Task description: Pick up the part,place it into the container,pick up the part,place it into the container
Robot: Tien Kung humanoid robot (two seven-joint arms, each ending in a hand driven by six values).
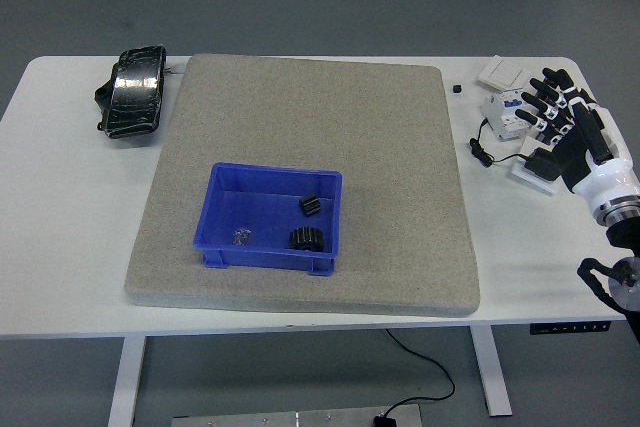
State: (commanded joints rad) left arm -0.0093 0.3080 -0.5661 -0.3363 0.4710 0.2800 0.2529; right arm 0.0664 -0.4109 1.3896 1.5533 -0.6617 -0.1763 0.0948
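A blue container stands on the grey mat, front left of middle. Inside it lie a black gear, a small black block and a tiny metal part. My right hand is over the table's right edge, far from the container, fingers spread and holding nothing. The left arm is out of view.
A black device lies at the table's back left. A white block with a black cable, a white card and a small black piece lie at the right, near my hand.
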